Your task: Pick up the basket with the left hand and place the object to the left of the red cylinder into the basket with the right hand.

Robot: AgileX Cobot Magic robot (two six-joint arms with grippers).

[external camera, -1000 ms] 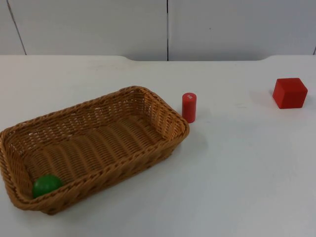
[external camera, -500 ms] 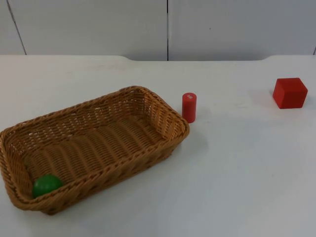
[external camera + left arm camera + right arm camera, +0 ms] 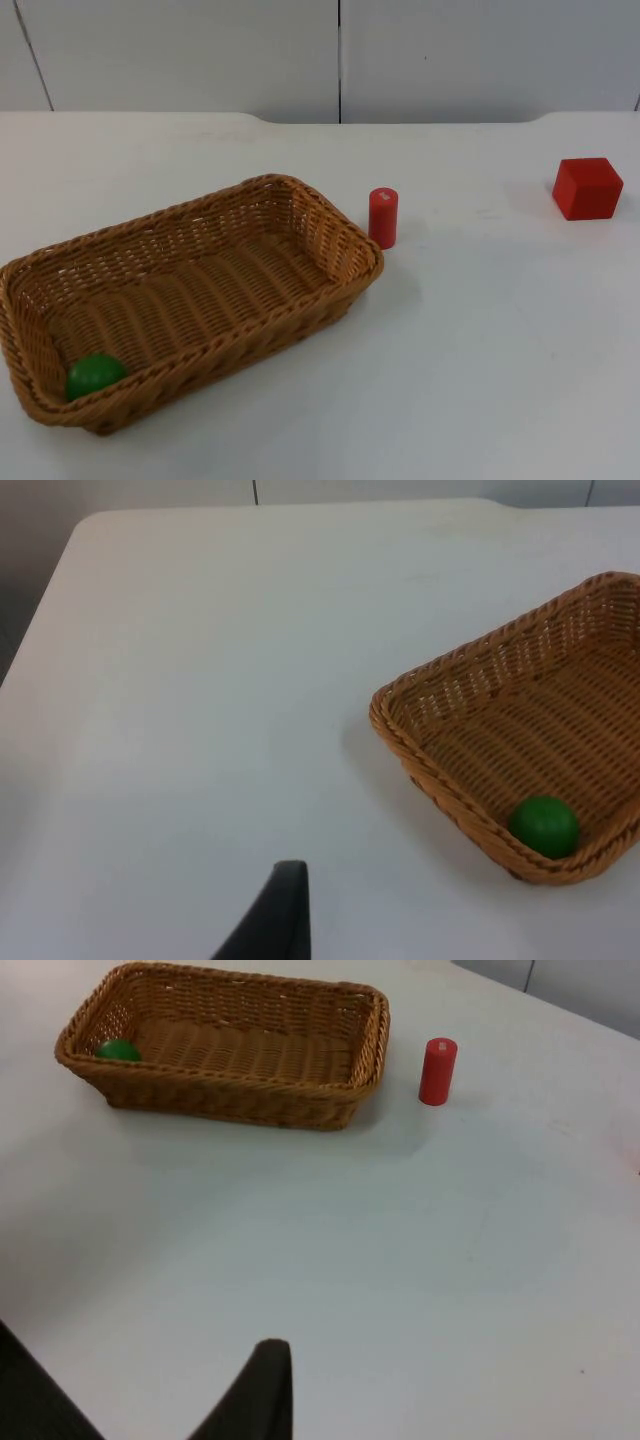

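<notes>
Basket [image 3: 190, 290] near table [image 3: 480, 380] edge, ball [image 3: 95, 375] inside

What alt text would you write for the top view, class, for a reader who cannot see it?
A woven basket sits on a white table with a green ball in its near left corner. A red cylinder stands upright just beyond the basket's right end, and a red cube sits far to the right.
</notes>
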